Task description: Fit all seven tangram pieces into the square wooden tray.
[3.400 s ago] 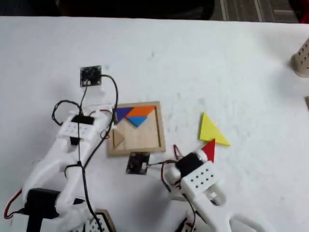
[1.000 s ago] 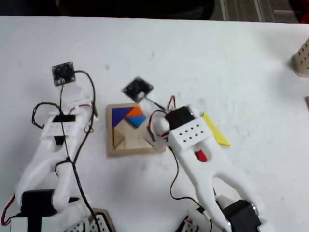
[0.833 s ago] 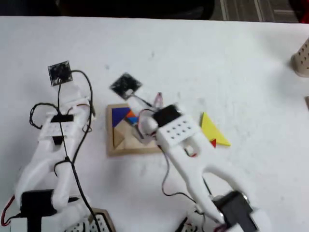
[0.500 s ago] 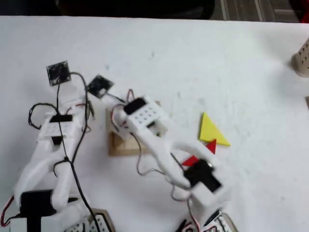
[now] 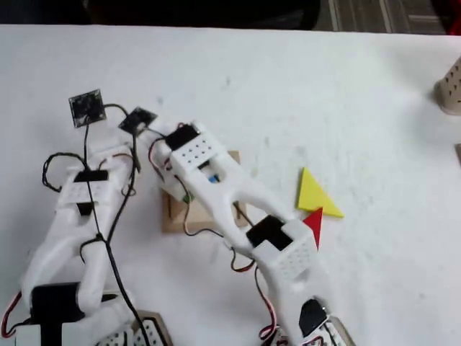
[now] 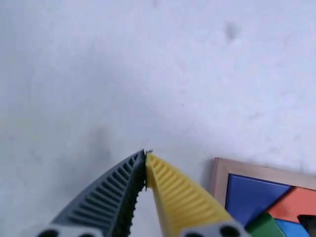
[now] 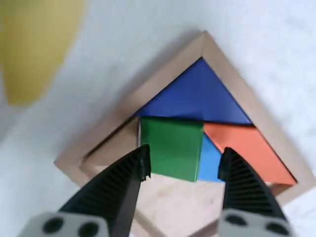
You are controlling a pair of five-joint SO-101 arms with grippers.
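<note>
Moved: my right claw (image 7: pixel 185 161) is now hovering over the tray (image 7: pixel 252 109).
Grip: spreading astride green square (image 7: pixel 171 147).
Around: left claw (image 6: pixel 145 159) pressing together.

The tabletop (image 5: pixel 324 94) was plain white. The tray (image 7: pixel 256 116) was pale, unpainted wood. Inside the tray lay a dark blue triangle (image 7: pixel 195 98), a green square (image 7: pixel 171 148), an orange piece (image 7: pixel 249 148) and a light blue piece (image 7: pixel 210 160). Outside the tray lay a yellow triangle (image 5: pixel 315 194) and a red triangle (image 5: pixel 312 223). Both arms were white with black motor blocks. The left jaws were ribbed, one dark grey and one yellow. The right jaws were ribbed black.
</note>
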